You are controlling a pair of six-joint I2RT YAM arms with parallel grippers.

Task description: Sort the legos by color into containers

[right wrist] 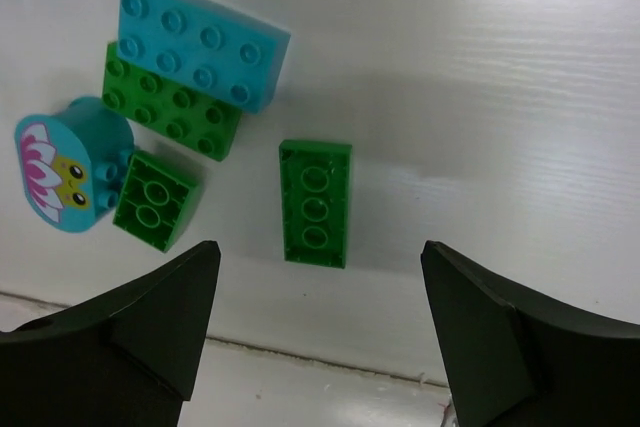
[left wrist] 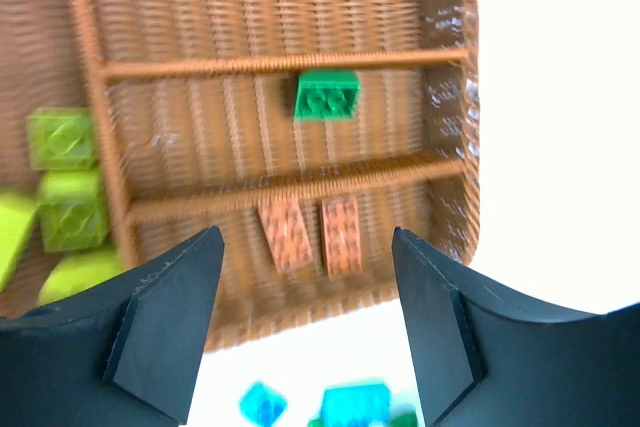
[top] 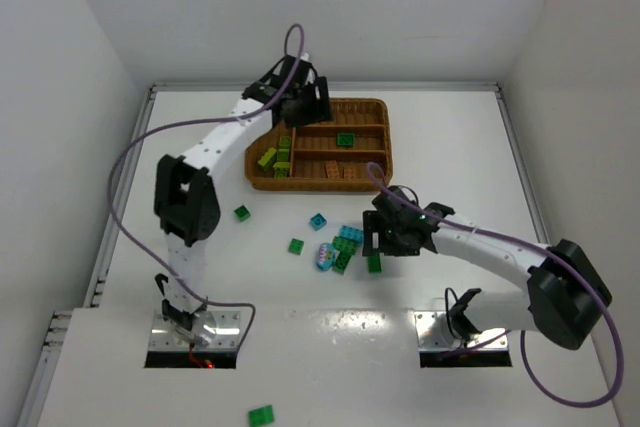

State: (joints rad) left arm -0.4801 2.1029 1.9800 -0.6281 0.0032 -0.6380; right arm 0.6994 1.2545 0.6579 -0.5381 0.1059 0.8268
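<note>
Stray green brick (top: 261, 414) sits nearest, by the arm bases. Farther out on the white surface (top: 450, 147), the right gripper (right wrist: 316, 252) hangs open over a dark green brick (right wrist: 316, 203) beside a teal-and-green cluster (right wrist: 190, 67). Beyond, the left gripper (left wrist: 308, 242) spreads open, empty, above the wicker tray (left wrist: 445, 147), whose separate sections hold lime bricks (left wrist: 65, 207), one green brick (left wrist: 327, 94) and two orange-brown bricks (left wrist: 288, 234).

White arm links (top: 215, 137), black joint housings (top: 185, 202), purple cables (top: 125, 162), matte black wedge-shaped jaws, silver base plates (top: 225, 327).
</note>
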